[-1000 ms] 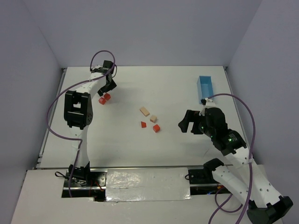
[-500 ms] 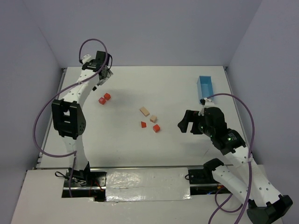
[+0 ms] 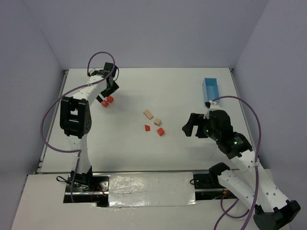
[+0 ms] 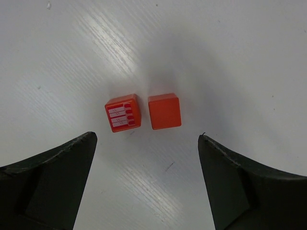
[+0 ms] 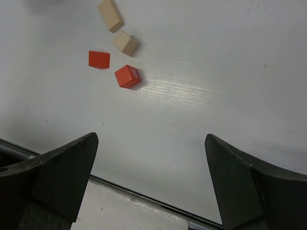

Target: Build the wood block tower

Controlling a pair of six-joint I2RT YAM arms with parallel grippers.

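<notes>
Two red-orange cubes sit side by side at the back left of the table, one (image 4: 123,112) with a white label on top, the other (image 4: 164,111) plain. My left gripper (image 4: 147,137) hovers just short of them, open and empty; the top view shows it (image 3: 109,91) beside the pair (image 3: 107,101). Mid-table lie a tan slab (image 5: 111,15), a tan cube (image 5: 125,42), a red wedge (image 5: 99,59) and a red cube (image 5: 127,76). My right gripper (image 5: 151,136) is open and empty, right of that group (image 3: 189,125). No stack stands.
A light blue rectangular box (image 3: 211,92) stands at the back right near the table's edge. The left arm's purple cable (image 3: 96,60) loops above its wrist. The table's near edge and a taped strip (image 3: 151,188) run below the right gripper.
The left arm lifted away toward the back wall, then came back down beside the two red cubes, its jaws widening. The cubes and the right arm stayed put.
</notes>
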